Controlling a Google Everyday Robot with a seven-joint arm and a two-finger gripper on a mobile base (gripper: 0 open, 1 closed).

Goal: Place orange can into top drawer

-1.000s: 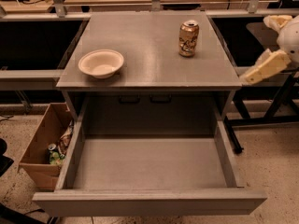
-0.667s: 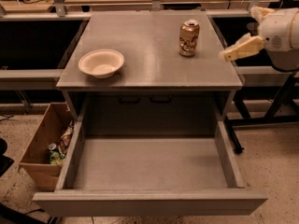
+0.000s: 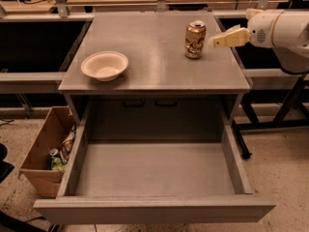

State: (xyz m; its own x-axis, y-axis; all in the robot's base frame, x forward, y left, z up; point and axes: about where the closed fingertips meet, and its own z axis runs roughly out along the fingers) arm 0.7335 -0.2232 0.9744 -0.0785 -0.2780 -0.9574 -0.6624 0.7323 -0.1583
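The orange can (image 3: 195,39) stands upright on the grey cabinet top (image 3: 154,69), toward the back right. The gripper (image 3: 218,41) reaches in from the right on a white arm, its pale tip just right of the can with a small gap between them. The top drawer (image 3: 154,170) is pulled wide open below the cabinet top, and its flat grey bottom holds nothing.
A cream bowl (image 3: 105,65) sits on the cabinet top at the left. A brown cardboard box (image 3: 46,151) with trash and a greenish can stands on the floor left of the drawer. Black table frames flank the cabinet on both sides.
The gripper has moved leftward from beside the cabinet's right edge to close beside the can. The can, bowl and drawer have not moved.
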